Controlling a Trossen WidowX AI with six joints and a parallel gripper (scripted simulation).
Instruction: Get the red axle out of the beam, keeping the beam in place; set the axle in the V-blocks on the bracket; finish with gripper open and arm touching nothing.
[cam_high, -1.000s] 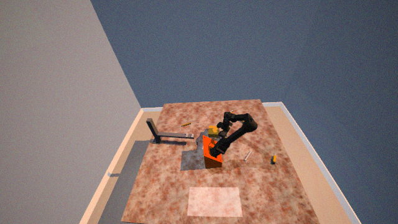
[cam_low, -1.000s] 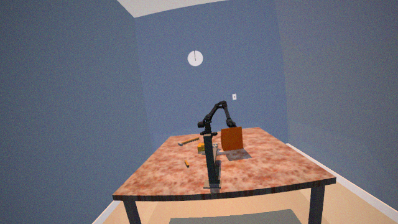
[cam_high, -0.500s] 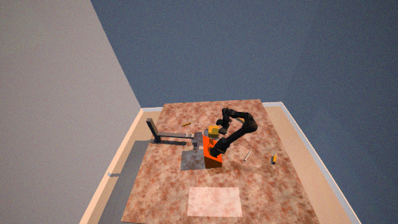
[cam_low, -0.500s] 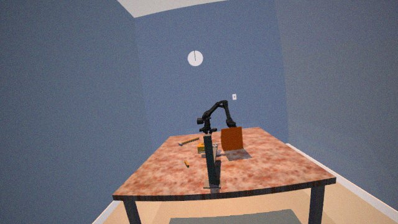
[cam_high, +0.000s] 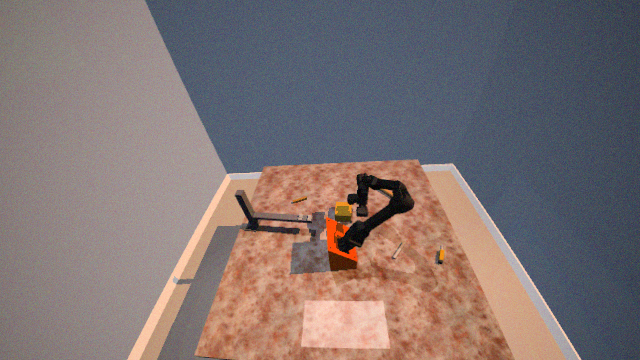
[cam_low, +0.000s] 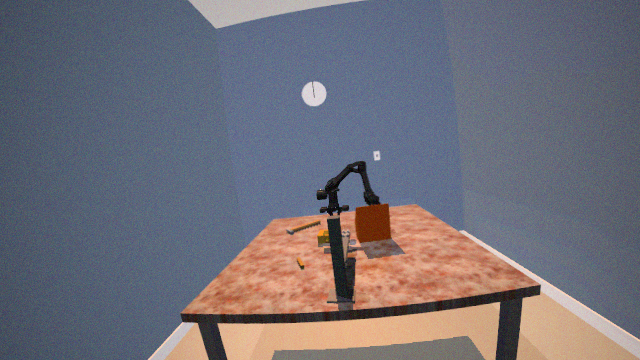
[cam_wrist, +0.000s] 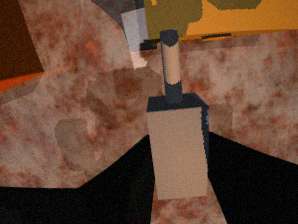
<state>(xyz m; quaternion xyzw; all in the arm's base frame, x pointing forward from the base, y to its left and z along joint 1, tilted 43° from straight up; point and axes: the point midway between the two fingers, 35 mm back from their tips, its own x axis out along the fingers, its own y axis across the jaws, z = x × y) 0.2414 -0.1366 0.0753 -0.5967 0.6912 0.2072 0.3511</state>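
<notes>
Hand pinching a pale block over the bench, beside the yellow block.
The hand (cam_high: 362, 211) (cam_low: 334, 212) (cam_wrist: 176, 139) is closed on the pale block (cam_wrist: 178, 162), whose thin pin (cam_wrist: 172, 65) points toward the yellow block (cam_high: 343, 212) (cam_low: 323, 237) (cam_wrist: 250, 20); whether pin and yellow block touch, I cannot tell. I cannot make out the red axle, nor which part is the beam. In the top view, the orange box (cam_high: 342, 257) (cam_low: 373, 223) stands on the nearer side of the yellow block, and a dark post (cam_high: 243, 202) (cam_low: 337, 260) rises well off to the left on the bench (cam_high: 250, 315) (cam_low: 425, 280). A yellow-handled tool (cam_high: 441, 256) lies at the right, with a thin pale rod (cam_high: 397, 251) between it and the orange box.
</notes>
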